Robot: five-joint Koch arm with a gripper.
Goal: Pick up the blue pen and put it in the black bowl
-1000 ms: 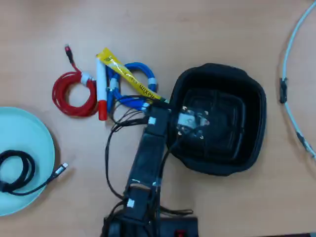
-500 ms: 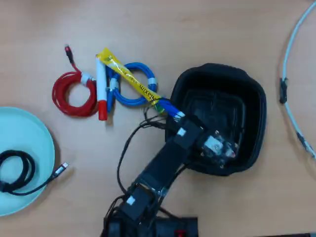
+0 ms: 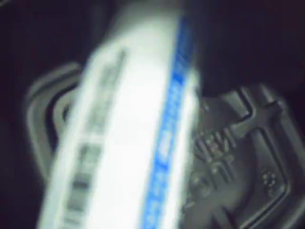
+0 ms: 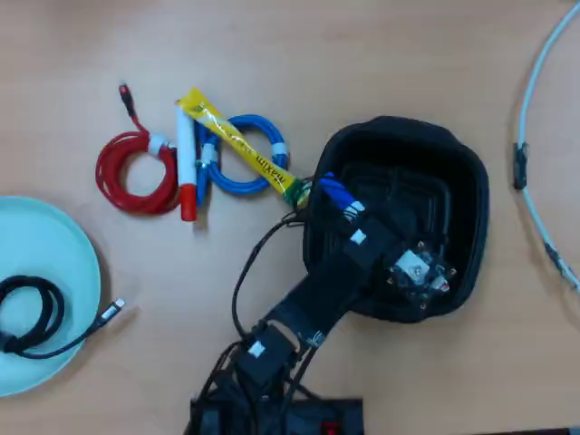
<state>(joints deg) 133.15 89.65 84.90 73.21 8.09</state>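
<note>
Closest to the lens in the wrist view, the blue pen (image 3: 128, 138) fills the picture as a blurred white barrel with a blue printed stripe, running from six o'clock up toward twelve o'clock. Behind it lies the embossed, ridged floor of the black bowl (image 3: 248, 157), so the pen hangs inside the bowl, above its bottom. The gripper's fingers are not clear in this view, only dark shapes at the top edge, and whether the jaws press on the pen cannot be told. In the overhead view the arm reaches from the bottom edge at six o'clock up toward two o'clock, and the gripper (image 4: 358, 227) sits over the bowl's inside. The pen's blue end (image 4: 335, 192) pokes out near the bowl's rim at about ten o'clock of the bowl (image 4: 453, 163). Just outside that rim, at nine o'clock, the tip of a yellow stick packet (image 4: 237, 145) comes close to the bowl and stretches away toward ten o'clock across a blue coiled cable (image 4: 258, 186). Farther on lie a white marker with a red cap (image 4: 186, 159) and a red coiled cable (image 4: 127, 177), touching. Farthest, at the left edge, a pale cyan plate (image 4: 63, 263) carries a black cable (image 4: 32, 313).
</note>
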